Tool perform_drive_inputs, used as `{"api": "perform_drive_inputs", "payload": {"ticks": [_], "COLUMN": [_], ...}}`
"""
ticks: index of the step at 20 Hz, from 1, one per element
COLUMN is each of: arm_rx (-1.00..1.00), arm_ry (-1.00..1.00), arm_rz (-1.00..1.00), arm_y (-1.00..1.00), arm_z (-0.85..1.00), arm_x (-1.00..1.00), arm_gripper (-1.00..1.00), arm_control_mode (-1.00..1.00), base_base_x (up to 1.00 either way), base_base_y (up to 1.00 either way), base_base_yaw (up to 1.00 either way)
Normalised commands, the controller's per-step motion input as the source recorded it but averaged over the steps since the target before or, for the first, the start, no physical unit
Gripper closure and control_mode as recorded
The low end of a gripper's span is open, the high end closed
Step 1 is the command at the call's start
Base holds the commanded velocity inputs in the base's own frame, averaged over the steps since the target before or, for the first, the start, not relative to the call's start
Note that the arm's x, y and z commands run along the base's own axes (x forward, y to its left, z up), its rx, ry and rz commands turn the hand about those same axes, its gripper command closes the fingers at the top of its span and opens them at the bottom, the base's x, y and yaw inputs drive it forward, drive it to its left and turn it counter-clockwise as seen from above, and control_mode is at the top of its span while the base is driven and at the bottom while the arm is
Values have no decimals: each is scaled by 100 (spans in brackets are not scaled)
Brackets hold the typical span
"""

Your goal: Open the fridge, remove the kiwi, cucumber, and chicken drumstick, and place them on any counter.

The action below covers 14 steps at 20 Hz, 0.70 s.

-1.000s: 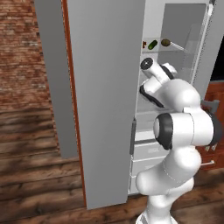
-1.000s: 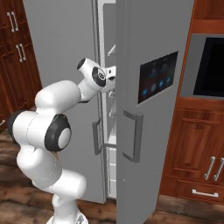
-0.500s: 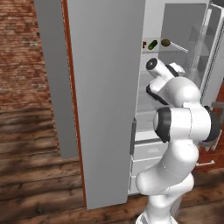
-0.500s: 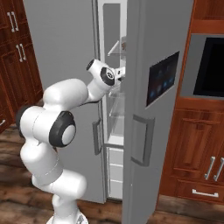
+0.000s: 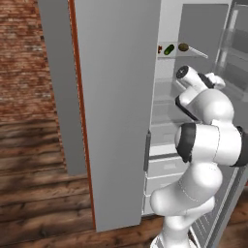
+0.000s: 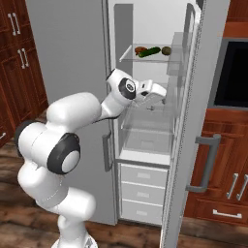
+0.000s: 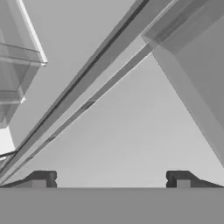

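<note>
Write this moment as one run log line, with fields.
fridge: open | gripper: open, empty, inside below food shelf | kiwi, cucumber, chicken drumstick: on shelf

The fridge point(image 5: 116, 97) stands open — on an upper glass shelf point(image 5: 196, 51) lie the cucumber point(image 5: 169, 49) and kiwi point(image 5: 183, 47), above the white arm point(image 5: 206, 145).

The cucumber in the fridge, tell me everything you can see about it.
The cucumber is a slender dark green piece lying flat on a clear glass shelf high in the open fridge. A reddish item lies at one end and a small olive-brown one sits off the other end. Nothing grips it; the arm reaches in below that shelf.
</note>
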Motion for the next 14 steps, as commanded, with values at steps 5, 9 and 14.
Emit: {"api": "perform_drive_inputs", "payload": {"ticks": [5,9,14], "arm_rx": [9,16,23], "arm_ry": [1,-7,-20], "arm_rz": [-14,-2,5], "arm_y": [-100,-76,-1], "arm_z": [32,38,39], "arm_x": [-97,-44,-39], "arm_gripper": [-100,-100,-100], "arm_control_mode": [-100,-100,-100], "base_base_x": [0,0,0], "base_base_y": [0,0,0], "base_base_yaw": [0,0,0]}}
